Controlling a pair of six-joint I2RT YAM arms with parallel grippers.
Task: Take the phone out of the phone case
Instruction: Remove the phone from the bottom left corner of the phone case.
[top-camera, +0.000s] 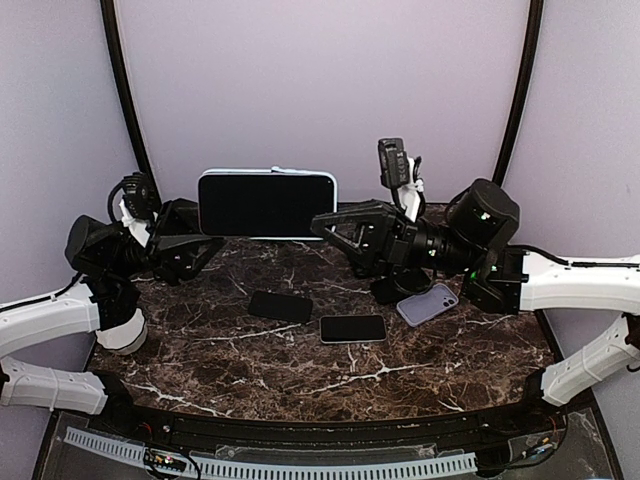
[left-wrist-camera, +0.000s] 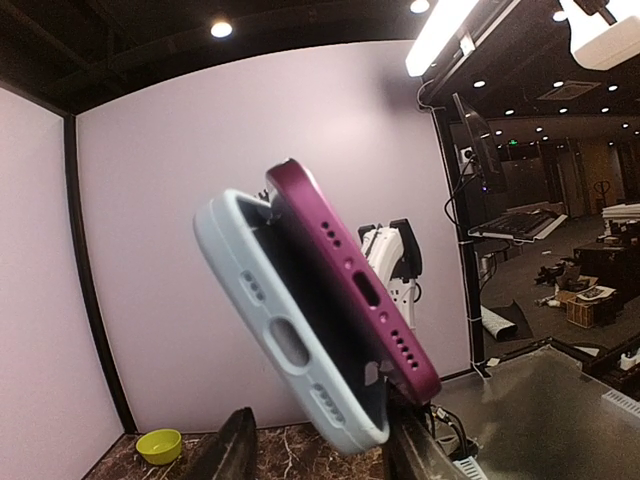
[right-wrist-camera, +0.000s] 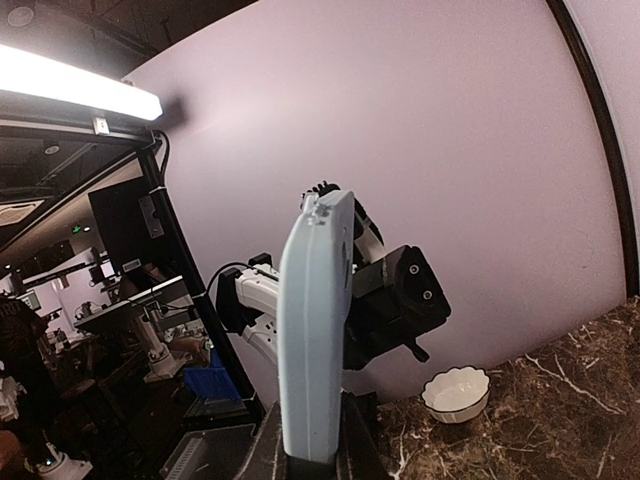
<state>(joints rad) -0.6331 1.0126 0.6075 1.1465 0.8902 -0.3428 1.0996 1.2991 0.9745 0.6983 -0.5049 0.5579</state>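
Observation:
A pale blue phone case (top-camera: 267, 203) is held up on its long edge above the back of the marble table (top-camera: 250, 370), screen side facing me. My right gripper (top-camera: 325, 225) is shut on its right end; the right wrist view shows the case (right-wrist-camera: 315, 340) edge-on, clamped between the fingers (right-wrist-camera: 268, 450). In the left wrist view a magenta phone (left-wrist-camera: 350, 280) has lifted out of the case (left-wrist-camera: 290, 340) at this end. My left gripper (left-wrist-camera: 325, 440) stands half open: the phone's corner rests against the right finger (left-wrist-camera: 420, 450), while the left one stays apart.
On the table lie a black phone (top-camera: 281, 305), a second dark phone (top-camera: 353, 328) and a lilac case (top-camera: 428, 304) below the right arm. A yellow bowl (left-wrist-camera: 160, 445) sits near the right wall and a white bowl (right-wrist-camera: 456, 395) near the left wall.

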